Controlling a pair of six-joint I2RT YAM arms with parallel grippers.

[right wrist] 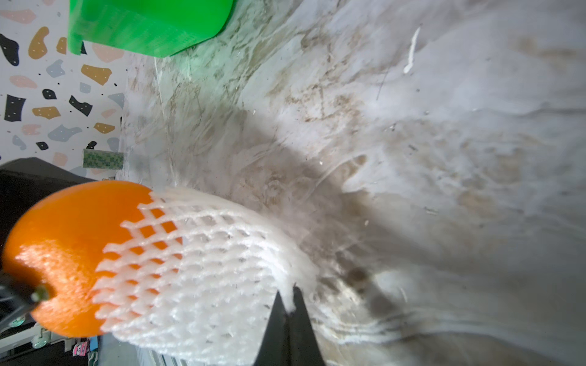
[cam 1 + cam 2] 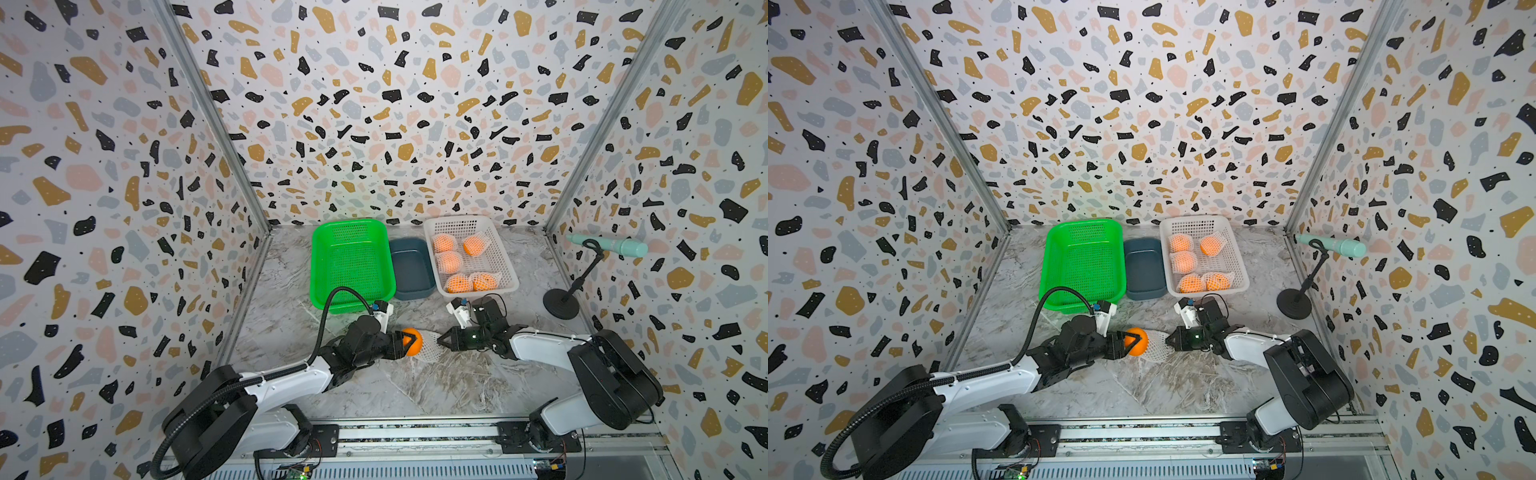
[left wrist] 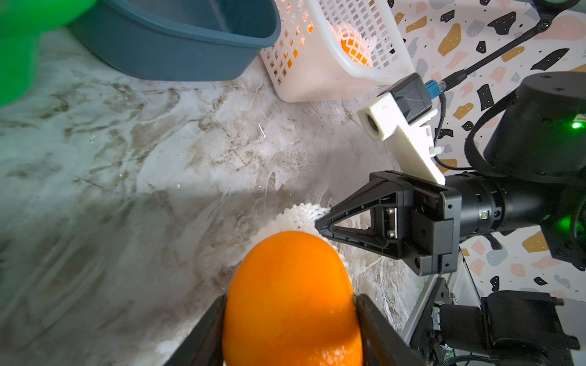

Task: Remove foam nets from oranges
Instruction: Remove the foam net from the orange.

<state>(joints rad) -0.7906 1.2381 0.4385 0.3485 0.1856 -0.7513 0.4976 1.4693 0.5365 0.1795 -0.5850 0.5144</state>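
Left wrist view shows the left pincer (image 3: pixel 290 304) clamping the orange (image 3: pixel 291 275) while the right pincer (image 3: pixel 318 223) pinches the foam net (image 3: pixel 296 216) just beyond that orange.

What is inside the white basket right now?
Five oranges lie inside the white basket, each wrapped in a white foam net. The basket floor beneath them is covered, so anything under them cannot be seen.

green basket (image 2: pixel 352 266), white basket (image 2: pixel 482 292) to its right, tabletop (image 2: pixel 415 386) open
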